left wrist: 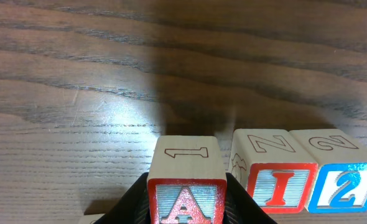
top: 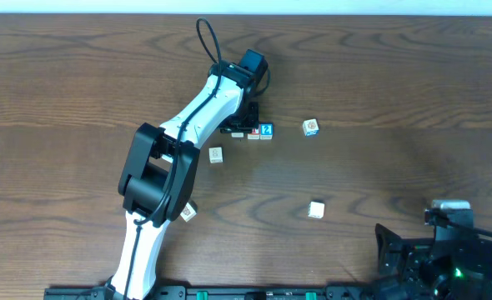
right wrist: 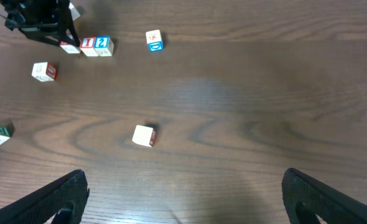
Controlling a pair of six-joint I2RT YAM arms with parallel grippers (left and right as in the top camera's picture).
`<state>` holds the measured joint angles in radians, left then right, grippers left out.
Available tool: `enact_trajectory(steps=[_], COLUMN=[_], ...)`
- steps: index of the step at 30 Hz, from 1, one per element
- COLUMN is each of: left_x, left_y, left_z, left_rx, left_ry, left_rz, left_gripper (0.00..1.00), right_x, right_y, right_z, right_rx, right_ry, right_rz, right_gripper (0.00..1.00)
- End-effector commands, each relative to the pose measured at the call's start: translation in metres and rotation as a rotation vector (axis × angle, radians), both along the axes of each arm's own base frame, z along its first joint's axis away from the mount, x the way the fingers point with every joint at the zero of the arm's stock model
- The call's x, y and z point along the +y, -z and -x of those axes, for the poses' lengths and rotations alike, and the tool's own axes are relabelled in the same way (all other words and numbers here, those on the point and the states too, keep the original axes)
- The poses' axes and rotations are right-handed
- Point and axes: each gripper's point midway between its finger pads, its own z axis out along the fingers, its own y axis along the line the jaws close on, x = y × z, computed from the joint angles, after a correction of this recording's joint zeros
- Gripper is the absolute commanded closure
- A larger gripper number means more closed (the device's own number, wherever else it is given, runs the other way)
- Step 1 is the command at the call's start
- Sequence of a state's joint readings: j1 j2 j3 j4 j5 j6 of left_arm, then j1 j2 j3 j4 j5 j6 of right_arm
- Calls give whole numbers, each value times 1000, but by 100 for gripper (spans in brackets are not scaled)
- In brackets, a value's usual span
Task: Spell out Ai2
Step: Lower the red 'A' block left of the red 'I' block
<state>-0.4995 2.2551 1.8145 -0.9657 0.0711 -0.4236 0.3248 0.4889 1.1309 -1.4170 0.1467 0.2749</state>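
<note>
Presently the A cube [left wrist: 187, 180] is clamped between the partly closed fingers [left wrist: 130, 204] of the left gripper [left wrist: 188, 206], just left of the I cube [left wrist: 277, 186]; whether the two touch cannot be told. The I cube is pressed against the 2 cube [left wrist: 345, 186], so A, I, 2 are read in a row on the table [top: 396, 83]. The right gripper [right wrist: 190, 199] is spread wide with nothing held, well apart from the row.
</note>
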Motion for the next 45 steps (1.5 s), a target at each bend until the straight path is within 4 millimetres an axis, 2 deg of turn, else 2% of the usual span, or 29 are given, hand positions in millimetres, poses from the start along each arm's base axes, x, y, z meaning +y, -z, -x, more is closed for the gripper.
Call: enact_trajectory(steps=[1,12,29,34,40,42,45], left_x=[6,8,4,4,4,4,4], left_y=[9,18,18,18,18,18,18], left_z=[2,9,6,5,5,5,6], left_rx=[14,34,24,23,23,23,24], left_ry=[-21,-31,-28,-29,-31,-31,-31], left_rz=[-28,-32,-12,-11,-11,-11,-11], left_gripper=[94,94,94,89,75,75,68], right_x=[0,0,0,1,1,1,0], right_y=[0,0,0,0,0,0,0], right_z=[0,0,0,0,0,0,0], right_rx=[-2,-2,-2,-2,-2,-2,-2], right_ry=[-1,-1,-1,-1,-1,-1,-1], right_rz=[-5,-5,-5,-5,-5,-5,-5], right_gripper=[1,1,1,1,1,1,1])
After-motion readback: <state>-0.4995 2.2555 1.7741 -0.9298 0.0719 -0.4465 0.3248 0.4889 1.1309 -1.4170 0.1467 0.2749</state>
